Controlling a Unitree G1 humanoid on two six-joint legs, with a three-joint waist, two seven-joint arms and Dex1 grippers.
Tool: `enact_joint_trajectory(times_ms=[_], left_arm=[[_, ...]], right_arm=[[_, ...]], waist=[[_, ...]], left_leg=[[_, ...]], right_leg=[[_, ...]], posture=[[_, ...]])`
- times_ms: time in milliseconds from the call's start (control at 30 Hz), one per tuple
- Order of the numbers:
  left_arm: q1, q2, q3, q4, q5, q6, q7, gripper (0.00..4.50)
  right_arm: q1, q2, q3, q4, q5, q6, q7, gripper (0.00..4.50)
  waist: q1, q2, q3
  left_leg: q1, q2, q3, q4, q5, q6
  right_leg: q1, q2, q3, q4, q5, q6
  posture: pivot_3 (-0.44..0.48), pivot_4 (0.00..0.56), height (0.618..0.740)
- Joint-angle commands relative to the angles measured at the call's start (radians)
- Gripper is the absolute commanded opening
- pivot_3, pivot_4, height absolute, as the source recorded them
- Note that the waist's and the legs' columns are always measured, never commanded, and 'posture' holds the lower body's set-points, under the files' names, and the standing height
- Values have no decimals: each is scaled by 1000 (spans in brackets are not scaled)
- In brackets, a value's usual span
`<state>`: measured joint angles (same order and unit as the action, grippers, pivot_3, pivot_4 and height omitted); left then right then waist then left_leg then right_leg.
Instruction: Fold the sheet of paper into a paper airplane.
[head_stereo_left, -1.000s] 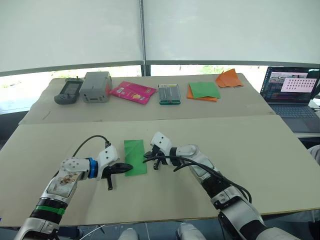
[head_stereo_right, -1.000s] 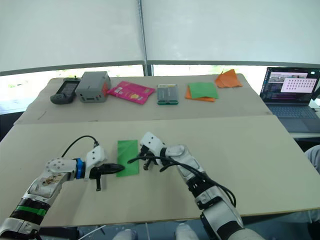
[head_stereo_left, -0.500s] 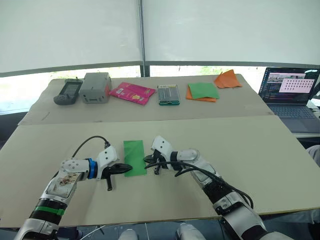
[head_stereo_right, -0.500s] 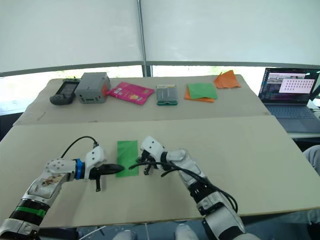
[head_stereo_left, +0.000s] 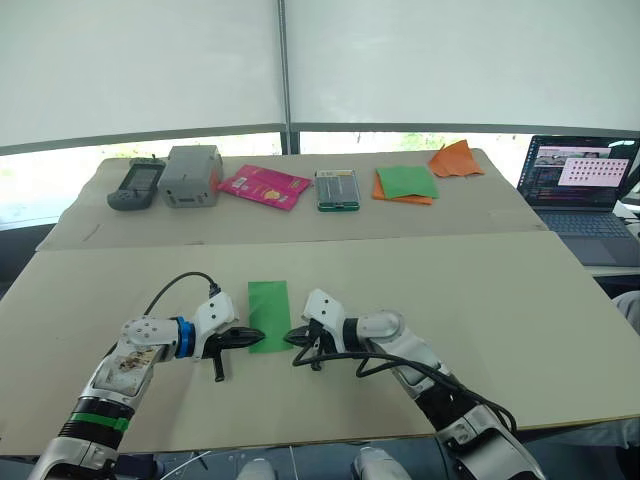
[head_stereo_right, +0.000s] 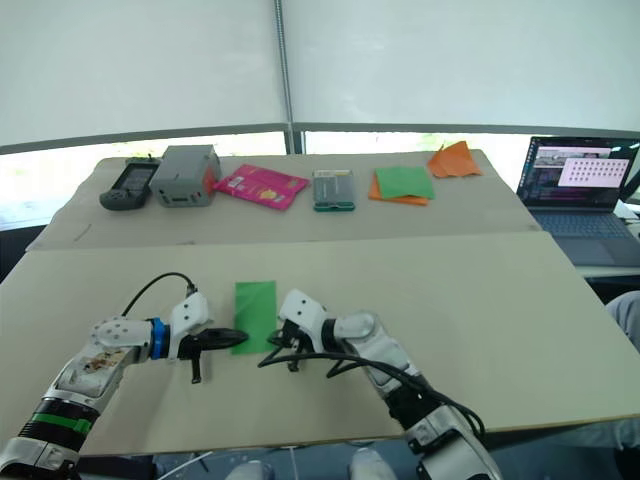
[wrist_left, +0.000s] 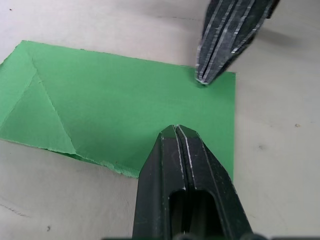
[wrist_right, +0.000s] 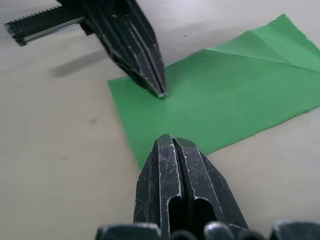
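The table (head_stereo_left: 520, 300) carried the sheet of paper (head_stereo_left: 269, 315) around the middle of its near section, lying flat as a narrow folded strip with diagonal creases at its far end. My left hand (head_stereo_left: 257, 339) had its fingers pressed together on nothing, the tip resting on the strip's near left part; my right hand (head_stereo_left: 291, 339) was likewise closed and empty, its tip at the near right corner. With two closed tips pinning only the near end, I judged a sideways push could skid the thin paper across the smooth table or spring the fold open, spoiling the crease line. Compared with a second before, my right hand had drawn back toward me along the strip's edge, while my left had barely shifted.
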<state>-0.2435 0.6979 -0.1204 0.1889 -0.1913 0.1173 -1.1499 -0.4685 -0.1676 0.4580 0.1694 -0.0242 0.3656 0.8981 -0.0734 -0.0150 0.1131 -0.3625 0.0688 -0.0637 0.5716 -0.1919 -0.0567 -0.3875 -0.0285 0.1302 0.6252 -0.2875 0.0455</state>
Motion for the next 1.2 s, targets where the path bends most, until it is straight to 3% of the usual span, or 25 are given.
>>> enact_joint_trajectory(times_ms=[33, 500, 667, 767, 933, 1067, 1200], left_arm=[[16, 11, -19, 33, 30, 27, 1, 0], [4, 6, -25, 49, 33, 13, -3, 0], [3, 14, 26, -20, -25, 40, -1, 0], [-11, 38, 135, -102, -136, 146, 13, 0], [-3, 73, 253, -173, -284, 324, 9, 0], [14, 118, 227, -66, -194, 237, -12, 0], [-28, 83, 168, 11, -136, 168, -10, 0]], right_arm=[[46, -24, 51, -1, -10, 61, 23, 15], [40, -30, -4, -89, 33, 105, 4, 15], [35, -18, -196, -368, 264, 194, 17, 15], [28, -23, -319, -549, 399, 326, -41, 15], [58, -91, -330, -644, 432, 405, -100, 15], [85, -121, -302, -654, 428, 404, -129, 15], [93, -123, -280, -640, 428, 393, -149, 15]], waist=[[0, 0, 0], [2, 0, 0], [3, -3, 5], [2, -5, 9], [2, -6, 13], [3, -2, 16], [7, -5, 18]], left_leg=[[0, 0, 0, 0, 0, 0], [0, 0, 0, 0, 0, -1], [-5, 0, 0, 0, 0, 0], [-7, 0, 0, 0, 0, 0], [-6, 0, -2, -1, 0, 0], [-7, 0, -2, -1, -1, -2], [-8, 0, 0, -1, -3, -5]], right_leg=[[0, 0, 0, 0, 0, 0], [0, 0, 0, 0, 0, 0], [-3, 0, 0, -1, 0, 0], [-5, 0, 0, -1, 1, 1], [-4, 1, 0, -3, 1, 1], [-2, -1, 0, -15, 1, 1], [-3, -2, 0, -15, 1, 1]], posture=[[0, 150, 740], [0, 150, 740], [0, 150, 740], [0, 150, 740], [0, 150, 740], [0, 150, 740], [0, 150, 740]])
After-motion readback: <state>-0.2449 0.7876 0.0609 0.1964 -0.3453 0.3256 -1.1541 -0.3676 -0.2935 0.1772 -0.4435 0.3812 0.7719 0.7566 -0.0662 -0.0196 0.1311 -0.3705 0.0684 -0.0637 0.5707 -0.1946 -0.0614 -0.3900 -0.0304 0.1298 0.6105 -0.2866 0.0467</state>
